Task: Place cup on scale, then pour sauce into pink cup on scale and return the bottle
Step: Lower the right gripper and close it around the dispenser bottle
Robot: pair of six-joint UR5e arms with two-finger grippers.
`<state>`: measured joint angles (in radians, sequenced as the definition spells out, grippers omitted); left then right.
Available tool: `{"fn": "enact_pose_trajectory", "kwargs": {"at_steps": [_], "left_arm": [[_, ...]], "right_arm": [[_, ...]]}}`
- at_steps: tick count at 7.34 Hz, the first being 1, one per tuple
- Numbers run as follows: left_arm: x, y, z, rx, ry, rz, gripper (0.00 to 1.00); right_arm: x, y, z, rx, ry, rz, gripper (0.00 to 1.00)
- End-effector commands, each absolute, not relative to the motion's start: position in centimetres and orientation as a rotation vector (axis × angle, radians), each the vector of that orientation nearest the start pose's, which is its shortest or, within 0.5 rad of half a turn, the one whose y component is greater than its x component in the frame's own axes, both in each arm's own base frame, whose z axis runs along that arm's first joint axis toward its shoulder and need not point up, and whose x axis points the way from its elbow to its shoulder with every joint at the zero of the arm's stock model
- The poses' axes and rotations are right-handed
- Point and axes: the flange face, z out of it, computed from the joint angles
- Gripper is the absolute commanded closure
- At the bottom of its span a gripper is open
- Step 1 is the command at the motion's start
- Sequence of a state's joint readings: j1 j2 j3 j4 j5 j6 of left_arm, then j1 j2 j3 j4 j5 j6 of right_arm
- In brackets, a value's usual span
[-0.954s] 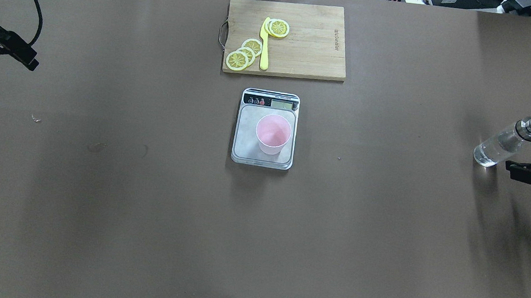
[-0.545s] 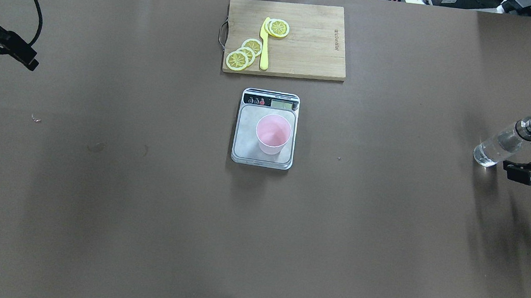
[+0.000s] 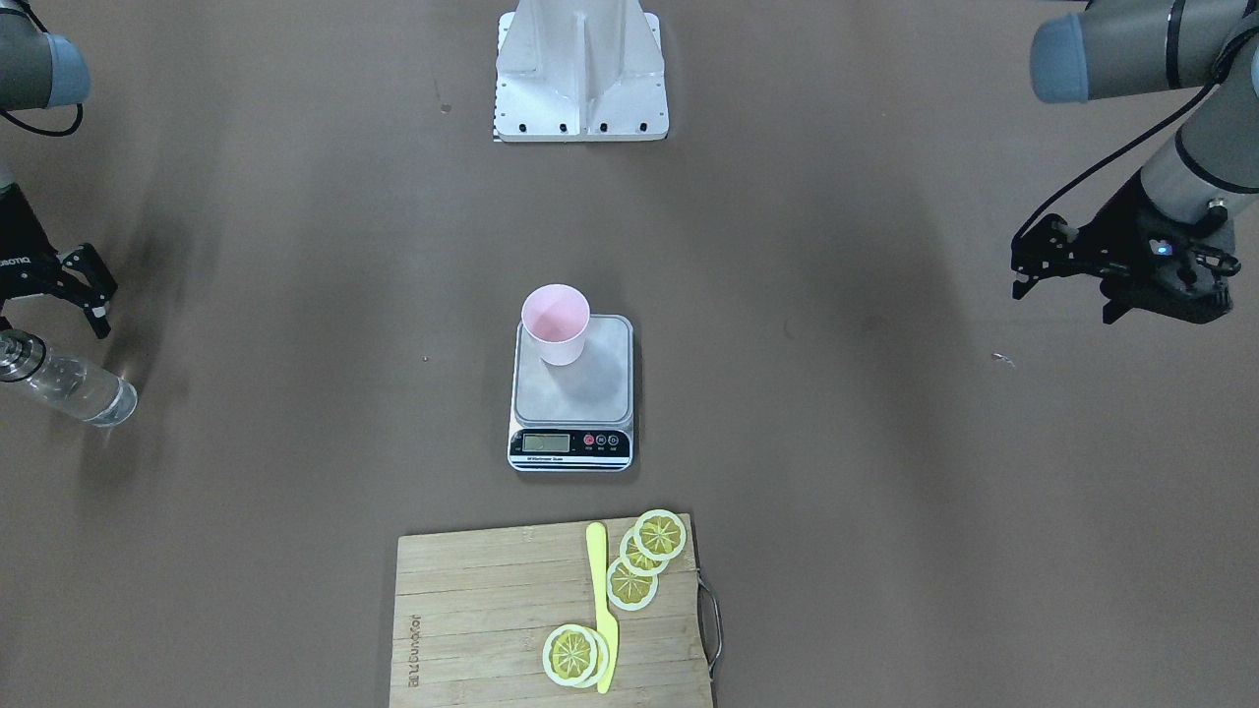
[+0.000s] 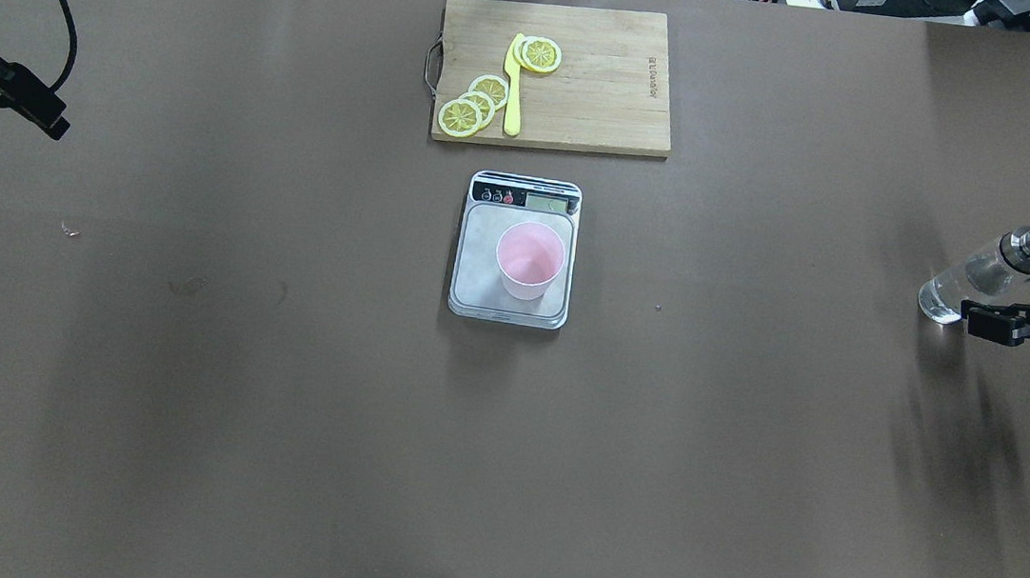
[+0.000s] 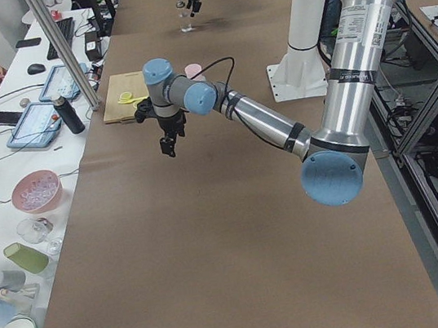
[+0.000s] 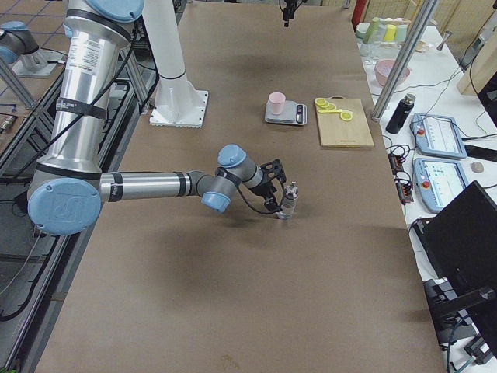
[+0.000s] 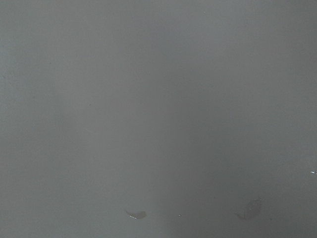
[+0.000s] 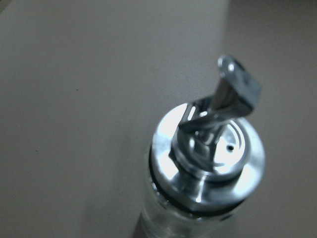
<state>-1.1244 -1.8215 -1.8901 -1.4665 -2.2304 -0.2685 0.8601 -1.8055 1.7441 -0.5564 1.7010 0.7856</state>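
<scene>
My left hand (image 3: 1067,283) is hanging over bare bench (image 4: 274,398), fingers looking parted and carrying nothing. It is staying well out to the side, with every task thing far off to its right.

Further right, midway between my two hands, the cup (image 4: 530,257) is standing upright on the scale (image 4: 483,228), so I am counting the first step as done. Its pink inside is looking dry to me, so I am judging that no pouring has happened yet. The display is too small to read.

My right hand (image 4: 1019,285) is open, its fingers spread to either side of the bottle (image 4: 971,279), which is standing on the bench just ahead of the palm. I am not seeing contact yet. The sauce (image 4: 950,295) is sitting clear in the lower part of the glass. Gripping, carrying over, tipping into the cup and setting the bottle back are all still ahead.

Compared with a second ago, my right hand has been creeping in, its nearer finger now reaching alongside the bottle's neck. My left hand has drifted slightly outward. The cup, scale and bottle have not shifted.
</scene>
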Motion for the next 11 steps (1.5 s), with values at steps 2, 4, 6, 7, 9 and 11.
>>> {"fn": "enact_pose_trajectory", "kwargs": {"at_steps": [2, 4, 6, 7, 9, 11], "left_arm": [[17.6, -53.6, 38.8, 0.197, 0.767, 0.321, 0.03], [17.6, -53.7, 38.9, 0.194, 0.766, 0.32, 0.03], [17.5, -53.7, 38.9, 0.195, 0.766, 0.319, 0.03], [17.5, -53.7, 38.9, 0.195, 0.766, 0.319, 0.03], [17.6, -53.7, 38.9, 0.193, 0.765, 0.32, 0.03], [17.5, -53.7, 38.9, 0.193, 0.765, 0.318, 0.03]], "right_arm": [[-19.2, -40.7, 58.6, 0.603, -0.722, 0.006, 0.06], [-19.7, -41.4, 58.5, 0.608, -0.723, 0.008, 0.06], [-19.9, -41.9, 59.0, 0.615, -0.707, 0.017, 0.06], [-20.3, -42.4, 58.7, 0.628, -0.704, 0.021, 0.06], [-21.0, -43.5, 59.8, 0.624, -0.687, 0.03, 0.06], [-21.0, -43.5, 60.2, 0.615, -0.684, 0.038, 0.06]]}}
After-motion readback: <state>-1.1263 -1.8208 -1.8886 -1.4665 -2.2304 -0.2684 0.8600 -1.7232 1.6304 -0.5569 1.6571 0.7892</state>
